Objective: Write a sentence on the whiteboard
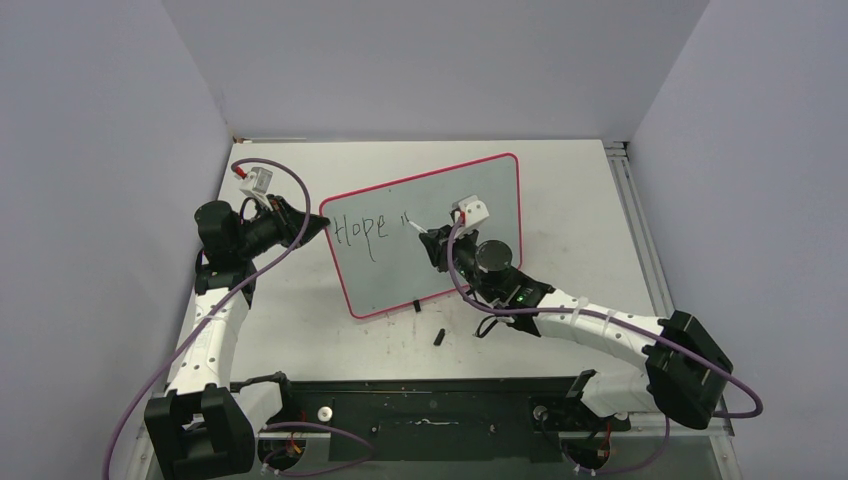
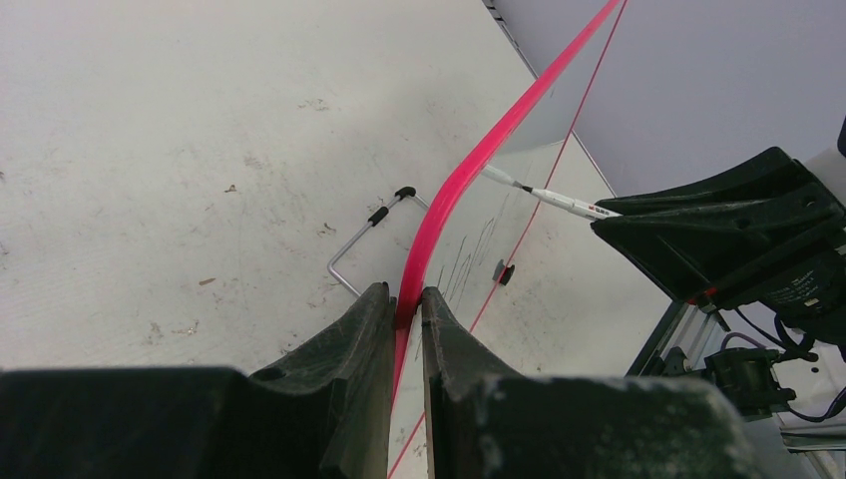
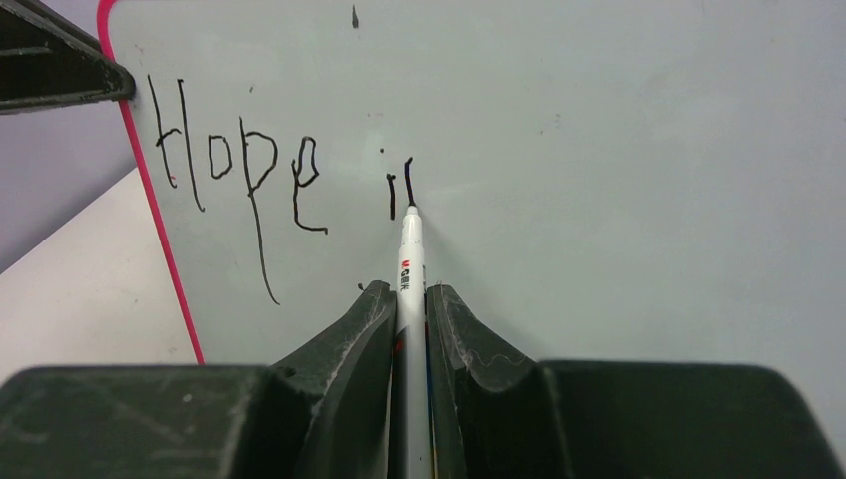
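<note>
Nearest the arm bases, a small black piece (image 1: 439, 336), perhaps a cap though too small to tell, lies on the scuffed pale table (image 1: 560, 190); just beyond it the whiteboard (image 1: 400, 275) stands on edge near the table's middle, leaning back, with one small black foot (image 1: 415, 305) under its lower rim; the right gripper (image 3: 409, 292) is closed tight on a slim white pen (image 3: 410, 254), the barrel running between the jaws and the black tip touching the board at the foot of a short stroke; the sentence (image 3: 239, 175) so far reads "Hope", then a dotted "i" and that one stroke, thin and slanted, along the board's upper left; the left gripper (image 2: 406, 296) is nipped almost fully closed on the thin red-pink rim at the board's left edge, steadying it; behind the panel sits a bent wire prop (image 2: 364, 235) with black-capped ends; plain grey walls (image 1: 420, 60) close the far side.

The board looks light and stiff, a flat glossy sheet with rounded corners; I judge it would slide or tip under pen pressure, so the rim is the sensible place to hold, the face being slick and needed for writing; the pen is hard, smooth plastic, likely to slip or twist if gripped loosely; mid-barrel, well back from the tip, suits it.
</note>
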